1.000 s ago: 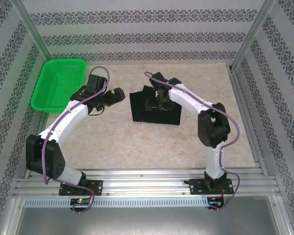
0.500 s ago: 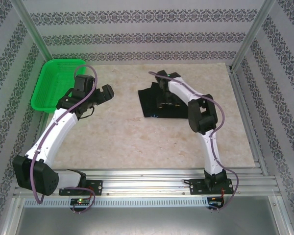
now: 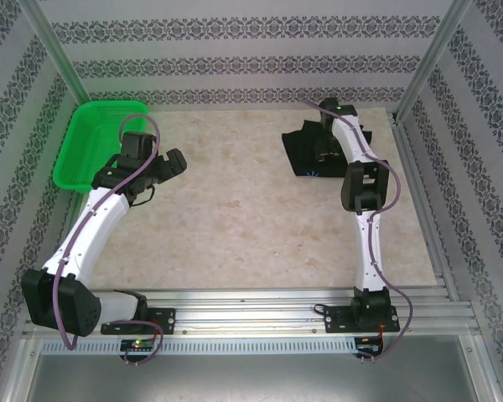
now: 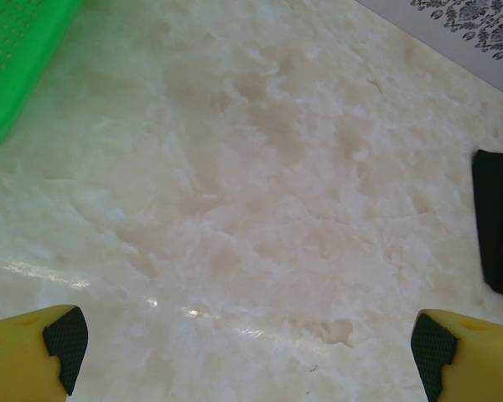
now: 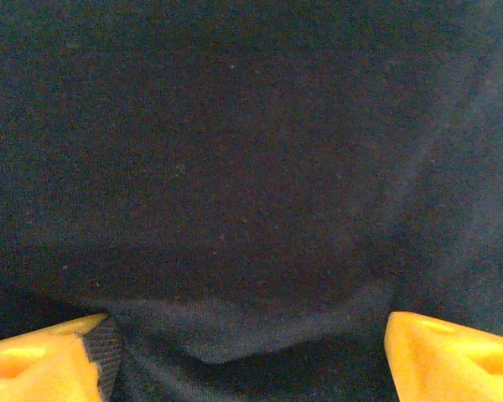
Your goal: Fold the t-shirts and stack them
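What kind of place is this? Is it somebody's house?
Probably a robot test booth, not a house: two arms bolted to a metal rail, a marble-look table, patterned wall panels around.

Robot test cell, aluminium frame (image 3: 251, 311), patterned wall panels (image 3: 251, 50), marble-look tabletop (image 3: 235, 226)

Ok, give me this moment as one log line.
left gripper: open, over bare table, near green basket | right gripper: open, on black t-shirt, table's far right

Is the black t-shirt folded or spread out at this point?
Folded: the t-shirt is a compact black bundle, no sleeves spread, with the right hand open over it.
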